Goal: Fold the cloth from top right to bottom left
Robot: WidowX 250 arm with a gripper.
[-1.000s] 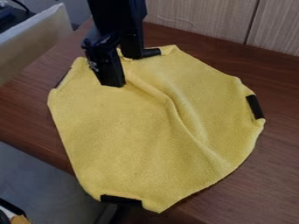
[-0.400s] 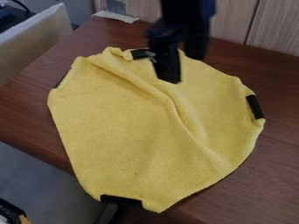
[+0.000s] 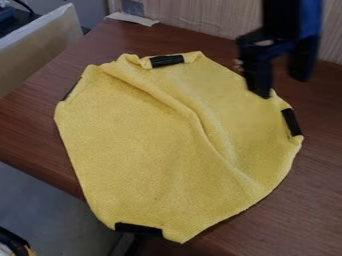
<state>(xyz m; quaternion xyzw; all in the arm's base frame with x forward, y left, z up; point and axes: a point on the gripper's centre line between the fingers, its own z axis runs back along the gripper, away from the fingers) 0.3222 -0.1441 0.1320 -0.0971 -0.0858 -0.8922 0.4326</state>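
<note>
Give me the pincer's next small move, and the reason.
Probably ease the pincer down onto the upper-right edge of the cloth: the fingers hang open by that edge, nothing between them, and the fold should start there.

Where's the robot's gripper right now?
In the camera view, the gripper is at upper right, by the edge of the yellow cloth, near a black patch.

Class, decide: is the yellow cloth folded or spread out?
Spread out: the cloth lies broad across the table, though a ridge crosses it.
</note>
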